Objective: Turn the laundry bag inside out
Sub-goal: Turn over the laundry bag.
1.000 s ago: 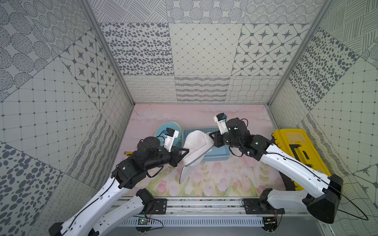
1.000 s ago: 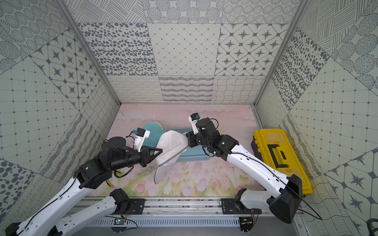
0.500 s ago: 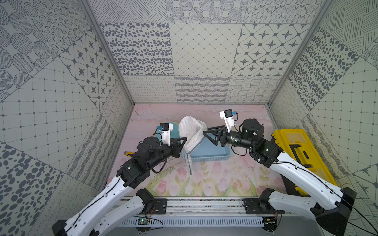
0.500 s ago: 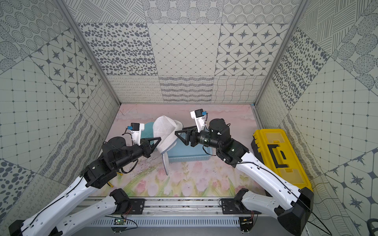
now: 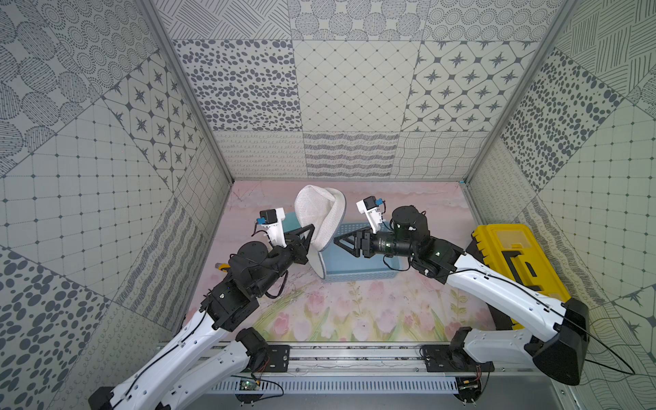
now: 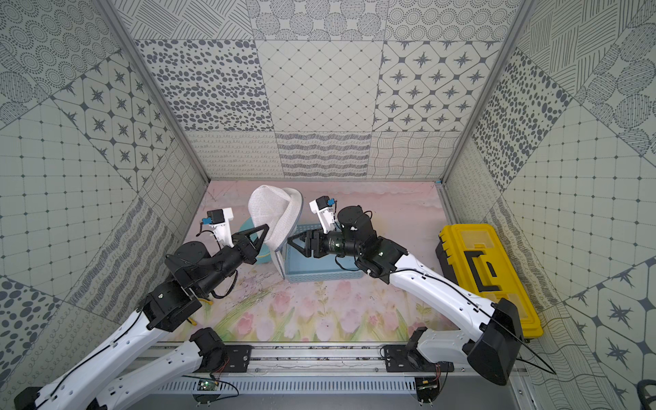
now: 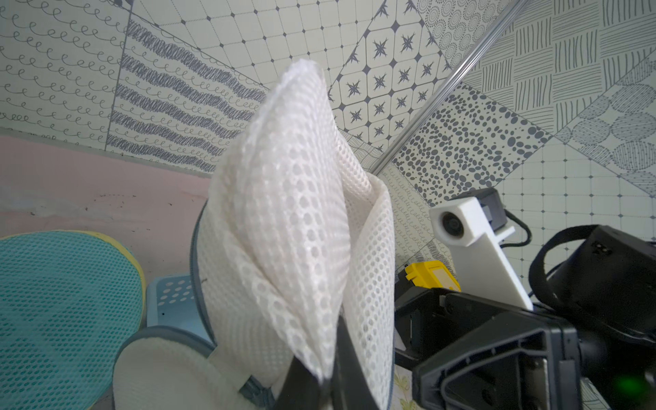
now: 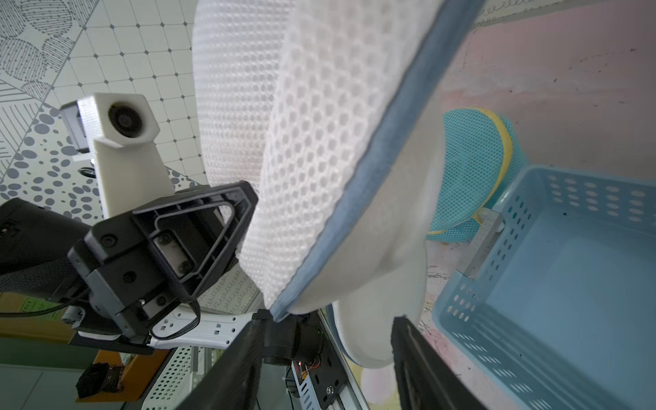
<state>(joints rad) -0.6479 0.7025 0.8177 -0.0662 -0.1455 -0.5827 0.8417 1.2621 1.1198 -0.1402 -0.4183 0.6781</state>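
The white mesh laundry bag [image 5: 321,213] [image 6: 273,213] is held up above the left end of the blue basket [image 5: 355,275]. My left gripper [image 5: 309,234] [image 7: 328,376] is shut on a fold of its mesh from the left. A flap with grey-blue trim [image 8: 355,184] hangs down toward the basket's left wall. My right gripper [image 5: 336,242] [image 8: 326,321] stands open just right of the bag, level with the left gripper. Its fingers are wide apart and pinch nothing. The bag's trimmed corner hangs close to one of its fingertips [image 8: 257,324].
A teal mesh bag [image 5: 289,223] [image 7: 64,301] lies on the floral mat behind the left gripper. The blue basket [image 8: 568,284] holds nothing that I can see. A yellow toolbox [image 5: 514,262] lies along the right wall. The patterned walls stand close on three sides.
The right gripper has let go of the bag and opened. The left gripper has lifted the bag higher and toward the back.
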